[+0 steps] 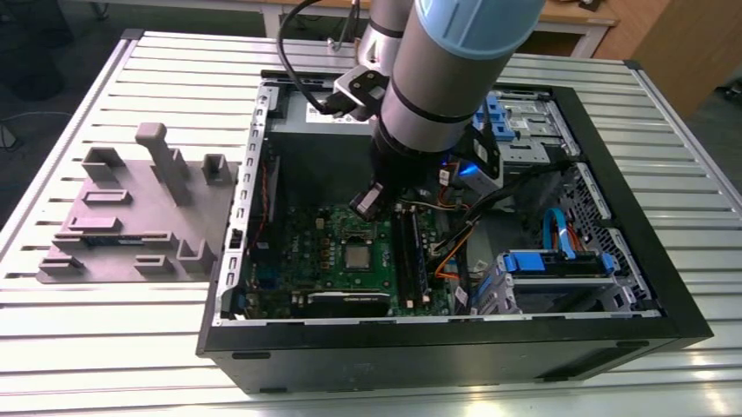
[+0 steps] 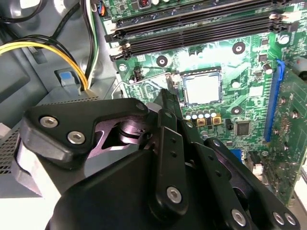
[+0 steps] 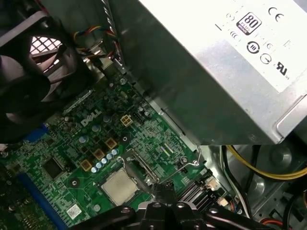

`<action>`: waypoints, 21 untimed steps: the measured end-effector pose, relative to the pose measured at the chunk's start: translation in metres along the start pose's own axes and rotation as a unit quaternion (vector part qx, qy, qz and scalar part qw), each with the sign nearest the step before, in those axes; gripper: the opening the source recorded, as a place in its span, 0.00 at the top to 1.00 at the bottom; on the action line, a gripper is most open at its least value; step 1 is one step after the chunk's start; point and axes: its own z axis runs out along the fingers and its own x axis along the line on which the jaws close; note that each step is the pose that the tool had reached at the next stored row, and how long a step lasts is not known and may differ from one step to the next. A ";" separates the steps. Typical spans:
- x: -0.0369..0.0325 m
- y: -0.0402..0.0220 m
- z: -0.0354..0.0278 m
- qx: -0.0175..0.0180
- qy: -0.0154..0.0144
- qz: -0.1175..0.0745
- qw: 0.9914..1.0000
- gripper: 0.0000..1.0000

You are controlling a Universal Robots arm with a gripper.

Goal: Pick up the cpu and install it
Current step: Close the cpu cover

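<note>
1. Hand: in the second wrist view its tips are not parted. In the first wrist view it is cut off by the picture's edge.
2. Cpu: one edge is overlapped by the oblong metal frame in the first wrist view; in the exterior view it is too small for detail.
3. Motherboard: its far part is hidden behind the arm in the exterior view.
4. Arm: its upper length is cut off by the exterior view's edge.
5. Grey metal box: cropped by the first wrist view's edge.
6. Fan: blurred, partly out of frame.
</note>
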 end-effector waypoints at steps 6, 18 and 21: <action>0.0029 -0.0026 -0.0005 0.000 0.000 0.000 1.000 0.89; 0.0047 -0.0033 -0.0007 0.000 0.000 0.000 1.000 0.89; 0.0044 -0.0036 -0.0007 0.000 0.000 0.000 1.000 0.89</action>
